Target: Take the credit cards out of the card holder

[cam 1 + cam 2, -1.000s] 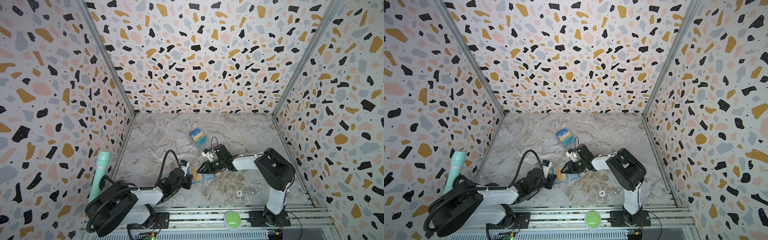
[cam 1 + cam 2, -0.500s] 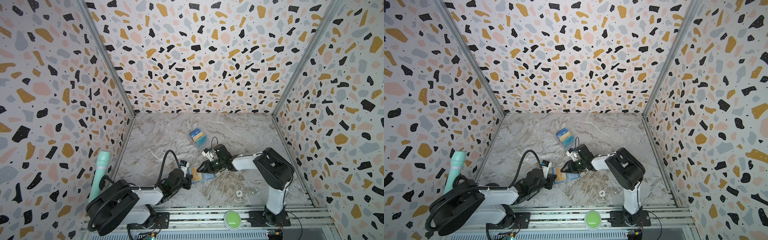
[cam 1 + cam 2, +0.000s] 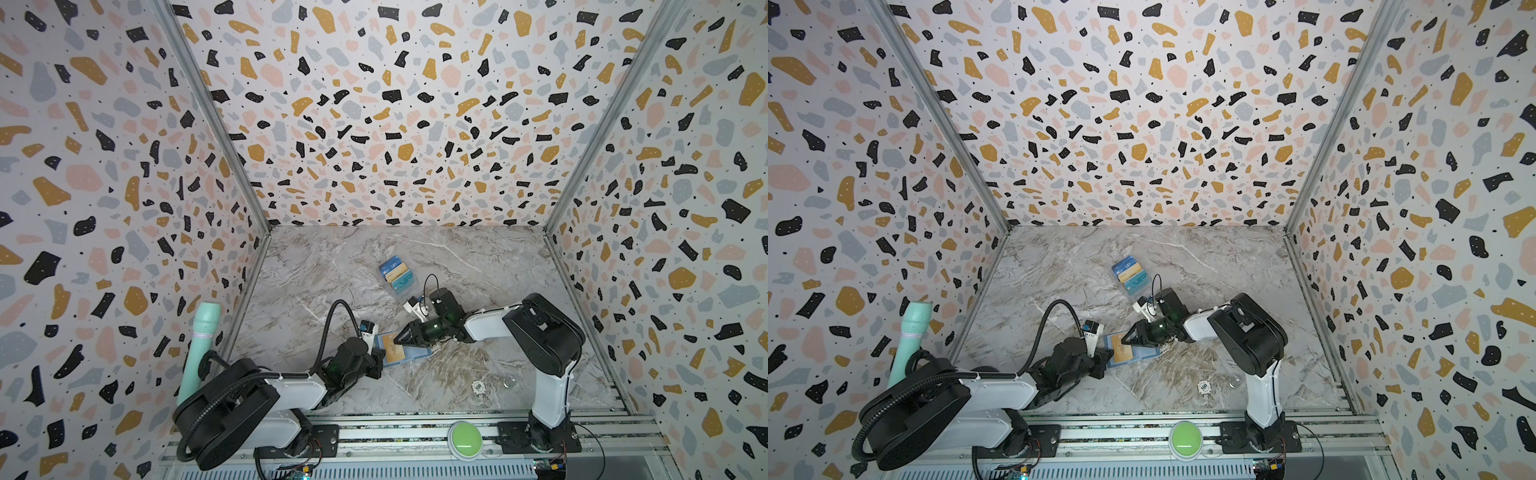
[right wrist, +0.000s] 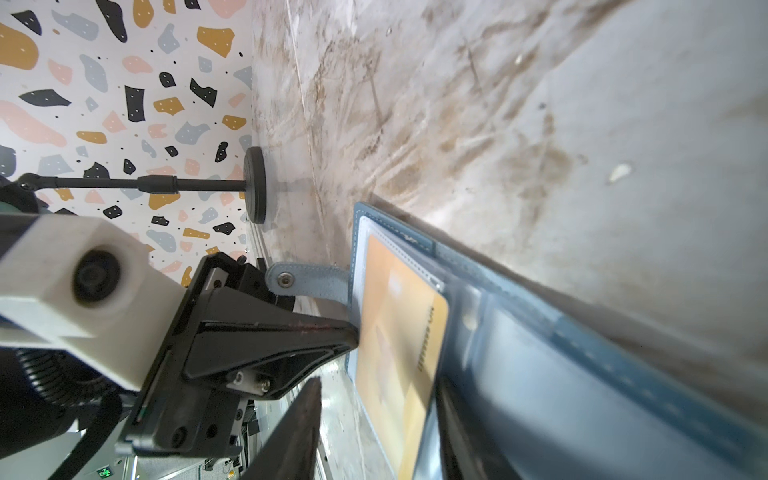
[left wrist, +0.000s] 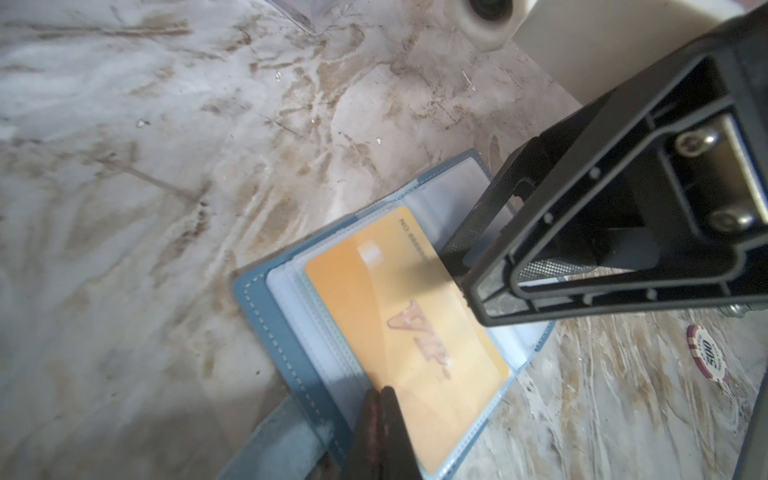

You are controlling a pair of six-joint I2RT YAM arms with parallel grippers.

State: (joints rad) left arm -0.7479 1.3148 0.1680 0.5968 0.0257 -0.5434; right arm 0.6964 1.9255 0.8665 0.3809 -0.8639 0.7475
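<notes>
Open card holder lying flat on the marble table, worked from both sides. The left gripper is closed tight on the holder's near edge, pinching cover and clear sleeve pages; the snap strap sticks out just beside its tip. A yellow card marked VIP lies face up in the top sleeve, directly ahead of the left fingertips. The right gripper faces the left one across the holder, jaws partly apart, with its fingertips over the card's far long edge. Whether they touch the card cannot be told. Beyond the right gripper and well apart from it, a clear stand holds three more cards: blue, tan and teal. A poker chip lies on the table to the right gripper's outer side.
</notes>
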